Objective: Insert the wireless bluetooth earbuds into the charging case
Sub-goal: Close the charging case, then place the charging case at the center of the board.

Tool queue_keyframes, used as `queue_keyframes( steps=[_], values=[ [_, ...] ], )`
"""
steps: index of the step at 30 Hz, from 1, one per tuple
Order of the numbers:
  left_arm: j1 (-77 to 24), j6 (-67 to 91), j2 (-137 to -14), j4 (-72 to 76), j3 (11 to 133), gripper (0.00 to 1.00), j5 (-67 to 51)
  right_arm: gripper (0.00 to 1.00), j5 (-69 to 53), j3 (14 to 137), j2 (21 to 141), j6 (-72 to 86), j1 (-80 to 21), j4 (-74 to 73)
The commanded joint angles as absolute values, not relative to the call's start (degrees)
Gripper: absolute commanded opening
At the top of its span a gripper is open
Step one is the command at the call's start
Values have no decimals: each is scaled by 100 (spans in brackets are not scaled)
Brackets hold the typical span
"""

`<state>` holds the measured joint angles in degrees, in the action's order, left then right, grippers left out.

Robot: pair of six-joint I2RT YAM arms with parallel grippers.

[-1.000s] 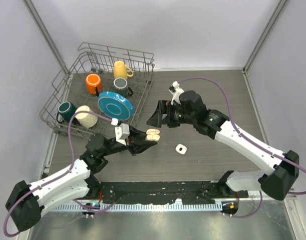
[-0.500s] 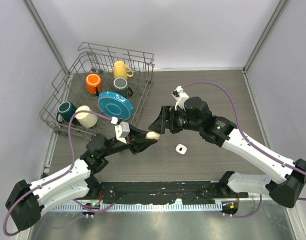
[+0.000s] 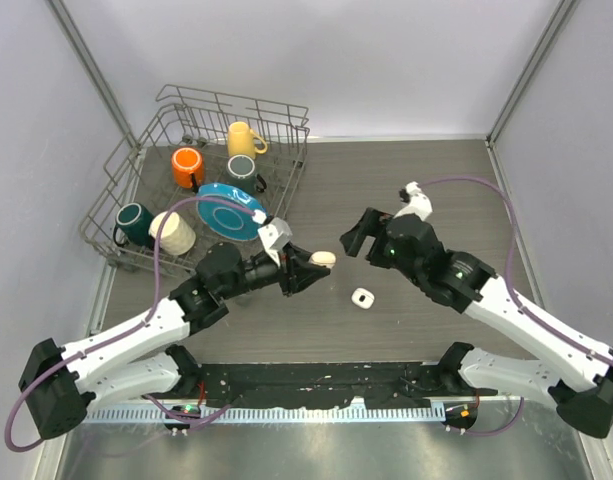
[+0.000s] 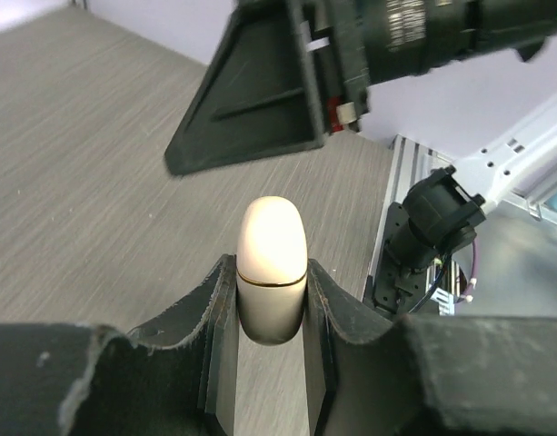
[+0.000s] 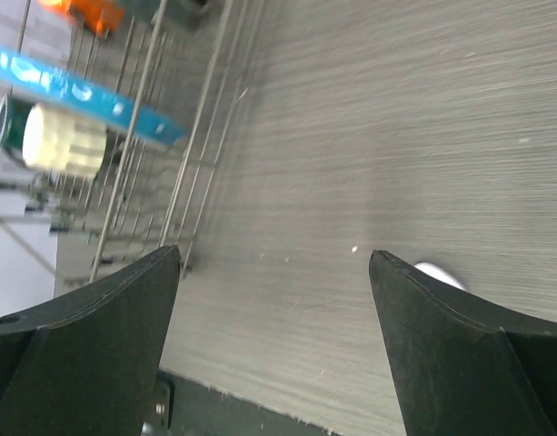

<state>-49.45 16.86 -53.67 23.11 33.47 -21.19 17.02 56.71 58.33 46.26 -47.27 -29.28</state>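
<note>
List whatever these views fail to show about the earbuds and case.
Earbuds: none visible in any view; the case is shut, hiding its contents.
Case's lower half: left wrist view, covered by the left fingers.
Loose white item: too small in top view; mostly behind a right finger in right wrist view.

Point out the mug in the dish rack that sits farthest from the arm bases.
The yellow mug, at the back end of the rack; the orange mug, grey mug, green mug and cream mug all sit nearer.
</note>
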Motion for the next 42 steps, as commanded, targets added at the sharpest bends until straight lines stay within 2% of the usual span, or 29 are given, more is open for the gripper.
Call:
queue_keyframes(
  steps=[1, 5, 18, 24, 42],
  values=[
    [-5133, 2082, -5809, 646, 4147, 0, -1275, 91, 3093, 5450, 5195, 5194, -4509, -3085],
    [-5212, 2547, -6493, 106, 4578, 0, -1142, 91, 3225, 5265, 4940, 5414, -4298, -3339],
    [-5563, 3392, -7408, 272, 4456, 0, -1336, 91, 4289, 4984, 4219, 5713, -4263, -3735],
    [-5783, 3928, -7857, 694, 4280, 0, -1555, 91, 4298, 4878, 4192, 5845, -4271, -3735],
    [-6205, 4701, -9456, 993, 4790, 3, -1293, 91, 4096, 4781, 4280, 5889, -4263, -3744]
  ],
)
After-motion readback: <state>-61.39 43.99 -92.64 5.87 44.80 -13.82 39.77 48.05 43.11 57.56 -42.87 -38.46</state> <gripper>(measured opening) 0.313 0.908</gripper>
